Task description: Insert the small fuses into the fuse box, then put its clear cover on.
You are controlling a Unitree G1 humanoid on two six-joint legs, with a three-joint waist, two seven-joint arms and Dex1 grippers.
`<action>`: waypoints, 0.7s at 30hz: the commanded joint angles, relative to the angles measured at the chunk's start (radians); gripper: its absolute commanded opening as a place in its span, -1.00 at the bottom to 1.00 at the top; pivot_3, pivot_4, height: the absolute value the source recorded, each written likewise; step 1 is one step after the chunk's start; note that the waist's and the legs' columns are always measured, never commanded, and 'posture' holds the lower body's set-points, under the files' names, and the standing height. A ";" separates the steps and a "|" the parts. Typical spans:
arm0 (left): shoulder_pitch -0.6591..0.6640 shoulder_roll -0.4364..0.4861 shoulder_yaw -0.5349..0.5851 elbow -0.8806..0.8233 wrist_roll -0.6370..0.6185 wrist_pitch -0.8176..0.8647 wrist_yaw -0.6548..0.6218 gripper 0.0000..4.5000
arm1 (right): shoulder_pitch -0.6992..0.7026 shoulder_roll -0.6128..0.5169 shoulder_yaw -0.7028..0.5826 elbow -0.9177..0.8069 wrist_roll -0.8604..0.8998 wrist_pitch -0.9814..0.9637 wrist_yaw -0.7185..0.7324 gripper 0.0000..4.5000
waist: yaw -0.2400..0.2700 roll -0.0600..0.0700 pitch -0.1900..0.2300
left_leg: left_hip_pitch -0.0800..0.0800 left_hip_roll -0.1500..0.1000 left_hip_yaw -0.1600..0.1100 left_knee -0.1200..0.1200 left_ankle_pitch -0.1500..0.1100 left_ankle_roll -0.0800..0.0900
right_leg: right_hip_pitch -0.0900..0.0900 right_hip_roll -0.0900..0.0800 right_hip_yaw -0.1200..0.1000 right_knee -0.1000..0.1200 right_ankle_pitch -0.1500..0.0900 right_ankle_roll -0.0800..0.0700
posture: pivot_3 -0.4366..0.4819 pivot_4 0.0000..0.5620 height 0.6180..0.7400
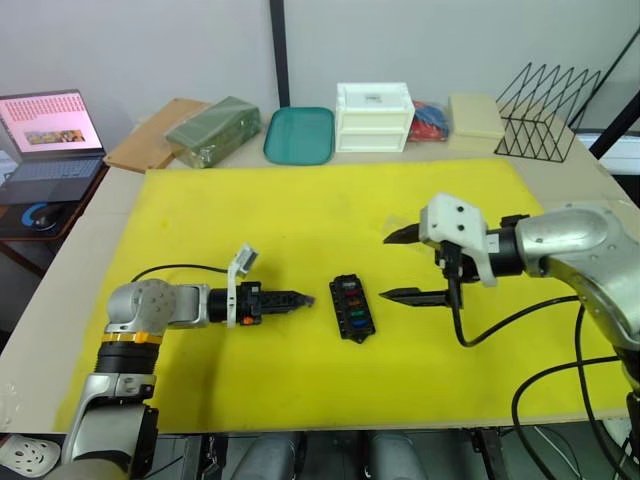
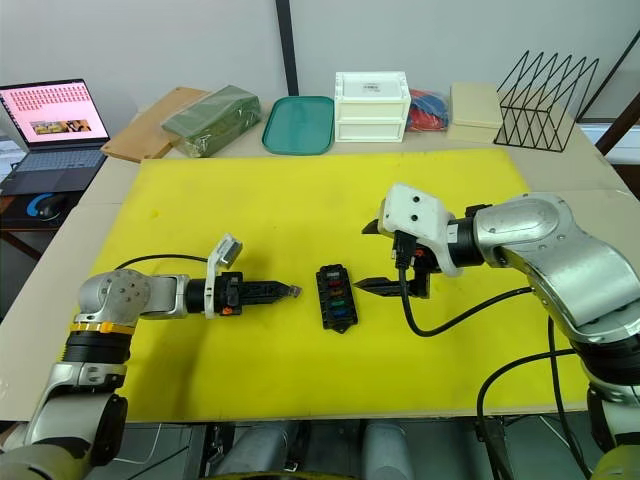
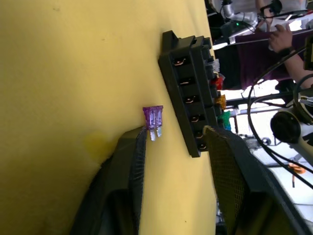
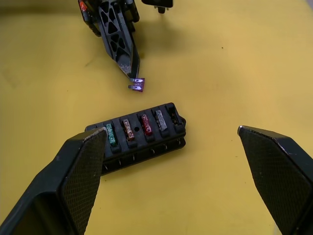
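Note:
The black fuse box (image 1: pixel 352 307) lies on the yellow mat between my two grippers. One of its rows holds teal, brown, red and grey small fuses (image 4: pixel 133 131); the other row's slots look empty in the left wrist view. A purple fuse (image 3: pixel 152 120) lies on the mat just left of the box, touching the tip of one finger of my left gripper (image 1: pixel 306 298), which is closing. My right gripper (image 1: pixel 402 266) hovers open just right of the box, holding nothing. The clear cover lies on the mat behind my right gripper's far finger, partly hidden.
Past the far edge of the yellow mat (image 1: pixel 250 210) stand a white drawer box (image 1: pixel 374 117), a teal tray (image 1: pixel 299 134), a green packet (image 1: pixel 213 130) and a black wire rack (image 1: pixel 545 100). A laptop (image 1: pixel 50 135) sits at the far left.

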 commanded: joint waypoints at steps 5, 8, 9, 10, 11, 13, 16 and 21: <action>0.021 -0.004 -0.031 0.024 0.047 -0.032 0.008 -0.85 | -0.008 0.002 0.000 -0.031 -0.005 -0.019 -0.010 1.00 | 0.000 0.001 -0.001 | 0.001 0.000 0.000 0.000 0.000 0.000 | 0.001 0.000 0.000 0.000 0.000 0.000 | -0.05 -0.47 1.00; 0.023 0.001 -0.037 0.030 0.056 -0.041 0.001 -0.85 | -0.008 0.002 0.001 -0.032 -0.004 -0.019 -0.013 1.00 | 0.000 0.001 -0.001 | 0.001 0.000 0.000 0.000 0.000 0.000 | 0.001 0.000 0.000 0.000 0.000 0.000 | -0.05 -0.47 1.00; 0.024 0.002 -0.040 0.033 0.061 -0.045 -0.001 -0.85 | -0.008 0.003 0.001 -0.032 -0.004 -0.018 -0.014 1.00 | 0.000 0.001 -0.001 | 0.001 0.000 0.000 0.000 0.000 0.000 | 0.001 0.000 0.000 0.000 0.000 0.000 | -0.05 -0.47 1.00; 0.024 0.003 -0.042 0.035 0.064 -0.048 -0.003 -0.85 | -0.008 0.003 0.002 -0.032 -0.004 -0.018 -0.015 1.00 | 0.000 0.001 -0.001 | 0.001 0.000 0.000 0.000 0.000 0.000 | 0.001 0.000 0.000 0.000 0.000 0.000 | -0.05 -0.47 1.00; 0.025 0.003 -0.043 0.036 0.067 -0.050 -0.004 -0.85 | -0.009 0.004 0.002 -0.032 -0.004 -0.018 -0.016 1.00 | 0.000 0.001 -0.001 | 0.001 0.000 0.000 0.000 0.000 0.000 | 0.001 0.000 0.000 0.000 0.000 0.000 | -0.05 -0.47 1.00; 0.026 0.002 -0.047 0.038 0.073 -0.056 -0.003 -0.85 | -0.009 0.005 0.003 -0.033 -0.003 -0.017 -0.017 1.00 | 0.000 0.002 -0.002 | 0.002 0.000 0.000 0.000 0.000 0.000 | 0.001 0.000 0.000 0.000 0.000 0.000 | -0.05 -0.47 1.00; 0.028 0.000 -0.050 0.037 0.077 -0.064 0.000 -0.85 | -0.009 0.005 0.003 -0.033 -0.003 -0.017 -0.018 1.00 | 0.000 0.002 -0.002 | 0.002 0.000 0.000 0.000 0.000 0.000 | 0.002 0.000 0.000 0.000 0.000 0.000 | -0.05 -0.47 1.00; 0.031 -0.009 -0.059 0.045 0.102 -0.093 0.023 -1.00 | -0.009 0.007 0.004 -0.032 -0.003 -0.016 -0.021 1.00 | 0.002 0.003 -0.003 | 0.003 0.000 0.000 0.000 0.000 0.000 | 0.003 0.000 0.000 0.000 0.000 0.000 | -0.05 -0.47 1.00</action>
